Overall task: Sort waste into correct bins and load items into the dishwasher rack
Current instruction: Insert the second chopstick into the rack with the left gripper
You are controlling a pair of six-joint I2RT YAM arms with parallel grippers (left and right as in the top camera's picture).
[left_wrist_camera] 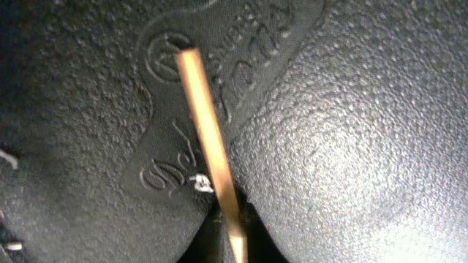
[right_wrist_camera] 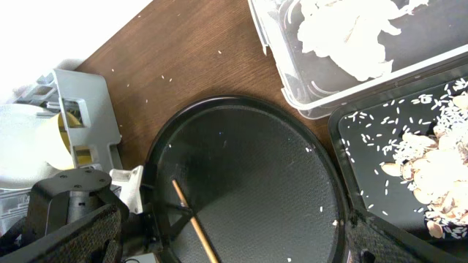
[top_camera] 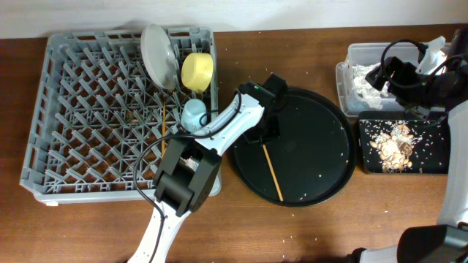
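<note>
The chopstick (top_camera: 272,172) lies on the round black tray (top_camera: 322,124). Its far end sits under the left gripper (top_camera: 263,139), and the jaws are nearly shut.

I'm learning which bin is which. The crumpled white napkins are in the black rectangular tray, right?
Not quite. The crumpled white napkins are in the clear tub, not the black rectangular tray; that tray holds the beige food scraps. The overhead view shows it.
</note>
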